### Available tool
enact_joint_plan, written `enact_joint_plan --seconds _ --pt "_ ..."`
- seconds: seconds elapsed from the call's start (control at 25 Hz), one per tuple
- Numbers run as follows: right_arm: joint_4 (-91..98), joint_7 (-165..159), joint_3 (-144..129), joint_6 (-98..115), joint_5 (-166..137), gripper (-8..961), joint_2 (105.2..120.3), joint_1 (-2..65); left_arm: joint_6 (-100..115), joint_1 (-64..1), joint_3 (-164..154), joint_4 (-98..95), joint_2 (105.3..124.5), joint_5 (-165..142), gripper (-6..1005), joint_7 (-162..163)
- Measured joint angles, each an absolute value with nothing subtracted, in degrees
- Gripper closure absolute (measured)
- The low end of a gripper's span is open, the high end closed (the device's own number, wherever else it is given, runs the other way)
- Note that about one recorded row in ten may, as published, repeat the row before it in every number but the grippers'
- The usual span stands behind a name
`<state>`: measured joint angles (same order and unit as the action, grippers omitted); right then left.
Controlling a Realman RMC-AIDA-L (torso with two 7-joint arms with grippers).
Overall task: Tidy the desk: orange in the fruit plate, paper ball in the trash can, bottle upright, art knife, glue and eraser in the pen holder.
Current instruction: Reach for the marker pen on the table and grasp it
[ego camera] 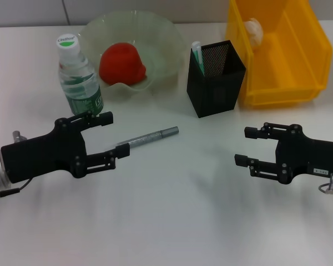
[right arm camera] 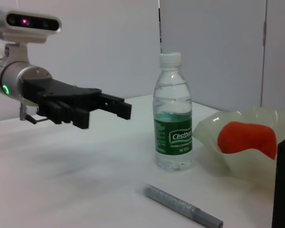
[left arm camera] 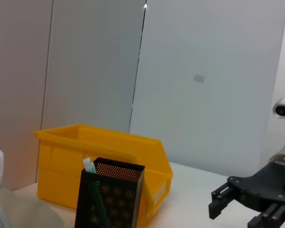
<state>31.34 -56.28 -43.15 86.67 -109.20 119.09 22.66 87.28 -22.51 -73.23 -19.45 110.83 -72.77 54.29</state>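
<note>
Left gripper [ego camera: 108,136] open, empty, hovering beside art knife [ego camera: 149,138] lying on desk [ego camera: 172,210], apparently lined up for pickup. Right gripper [ego camera: 250,147] open, empty, idle opposite. Bottle [ego camera: 77,75] upright; orange [ego camera: 122,64] in fruit plate [ego camera: 161,33]; pen holder [ego camera: 216,80] awaiting knife.

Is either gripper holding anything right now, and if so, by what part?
Nothing is held. The left gripper and right gripper are both open above the table, and the art knife lies untouched.

The head camera is looking down over the white desk [ego camera: 172,210]. Each wrist camera is facing low across it toward the opposite pincer, sharing the black mesh pen holder [left arm camera: 109,197].
</note>
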Motion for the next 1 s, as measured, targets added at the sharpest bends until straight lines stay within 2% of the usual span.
enact_joint_plan --seconds 0.52,0.64,1.0 --pt "31.54 -56.37 -43.15 86.91 -109.08 301 119.09 22.60 74.97 -26.21 -73.42 -20.37 112.71 -80.34 181 57.91" --pt "31.56 -56.60 -43.15 86.93 -109.03 301 119.09 22.58 70.64 -26.69 -73.20 -21.61 113.62 -83.93 181 58.35" --pt "31.65 -56.73 -43.11 86.93 -108.84 300 119.09 22.58 66.38 -27.91 -73.59 -22.24 114.08 -86.24 181 58.96"
